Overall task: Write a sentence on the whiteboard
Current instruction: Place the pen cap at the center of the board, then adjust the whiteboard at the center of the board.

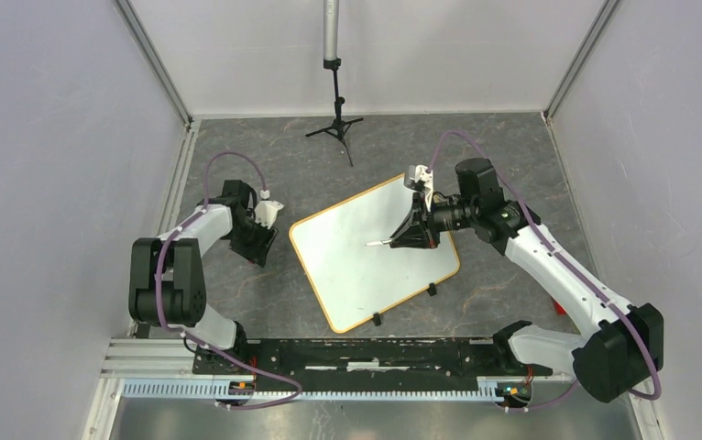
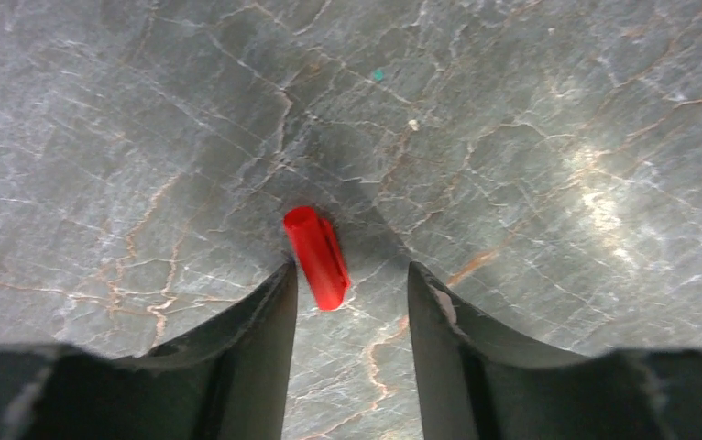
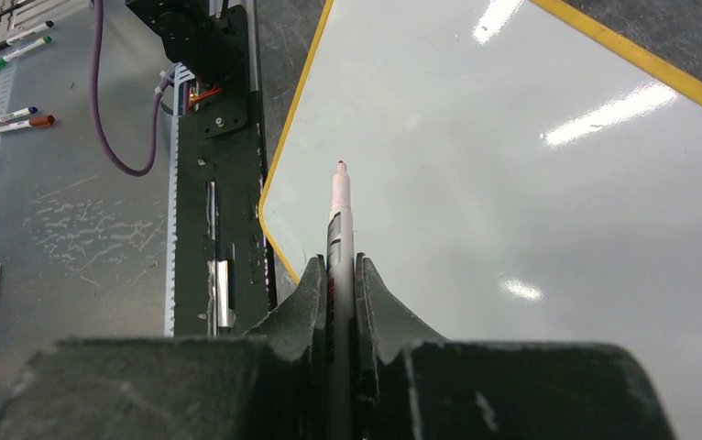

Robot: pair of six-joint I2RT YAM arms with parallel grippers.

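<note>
The whiteboard (image 1: 356, 266) lies askew in the middle of the worktop (image 1: 512, 165), the right gripper (image 3: 339, 266) over it clenching a marker (image 3: 339, 206), while near the left edge the left gripper (image 2: 352, 275) stands released, a red cap (image 2: 316, 257) between its tips.

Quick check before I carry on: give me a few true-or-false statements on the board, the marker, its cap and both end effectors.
1. The whiteboard has writing on it. False: its surface is blank.
2. The right end effector is shut on a marker. True.
3. The marker is capped. False: its tip is bare, and a red cap lies on the table.
4. The left end effector is open, with the red cap just beyond its fingers. True.
5. The marker tip is off to the side of the whiteboard. False: it is over the board.
</note>
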